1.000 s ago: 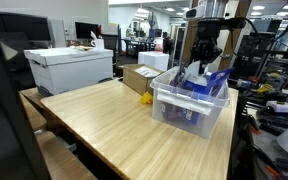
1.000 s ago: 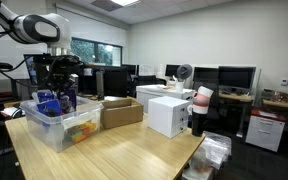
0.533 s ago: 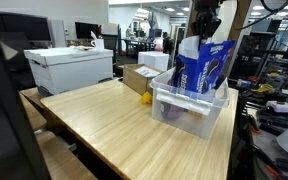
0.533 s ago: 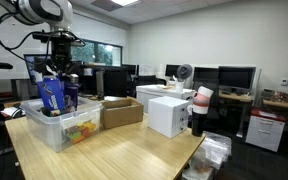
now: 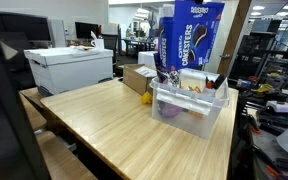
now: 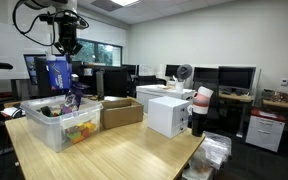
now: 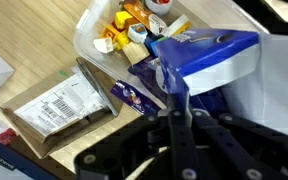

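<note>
Wooden table (image 5: 104, 125): clear bin (image 5: 184, 113), cardboard box (image 6: 121, 112) on top.

Open cardboard box (image 5: 136, 78) sits on the wooden surface (image 5: 104, 125), a white box (image 5: 69, 68) stands farther off, and dark monitors (image 6: 234, 77) line the back desks.

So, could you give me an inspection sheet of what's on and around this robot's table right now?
Surface: wooden table, light grain, level.
Job's things: blue snack box hangs in the air above the clear bin, which holds assorted snacks.
Clutter: cardboard box, white box, yellow item beside the bin.
Gripper: gripper shut on the snack box's top edge.
Cables: black loop by the arm.
Surroundings: office desks with monitors and a fan.
</note>
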Action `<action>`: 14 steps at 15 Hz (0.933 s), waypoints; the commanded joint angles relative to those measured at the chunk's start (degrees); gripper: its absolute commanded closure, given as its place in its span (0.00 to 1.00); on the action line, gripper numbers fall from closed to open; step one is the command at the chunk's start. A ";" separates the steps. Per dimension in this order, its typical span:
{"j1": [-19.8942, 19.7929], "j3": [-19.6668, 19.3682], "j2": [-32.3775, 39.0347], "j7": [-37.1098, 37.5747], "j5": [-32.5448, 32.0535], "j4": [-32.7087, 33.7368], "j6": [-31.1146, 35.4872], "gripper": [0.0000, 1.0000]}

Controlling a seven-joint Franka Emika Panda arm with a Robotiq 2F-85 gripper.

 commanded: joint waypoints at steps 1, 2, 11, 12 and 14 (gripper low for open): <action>-0.60 0.50 2.98 2.94 -1.51 6.21 -3.19 1.00; -0.67 0.54 3.63 3.45 -1.71 7.64 -3.64 1.00; -1.80 -0.01 7.76 7.63 -1.96 14.51 -4.18 1.00; -1.98 -0.16 8.02 8.04 -1.81 14.72 -4.06 1.00; -2.54 -0.74 8.33 8.60 -1.31 14.91 -3.95 1.00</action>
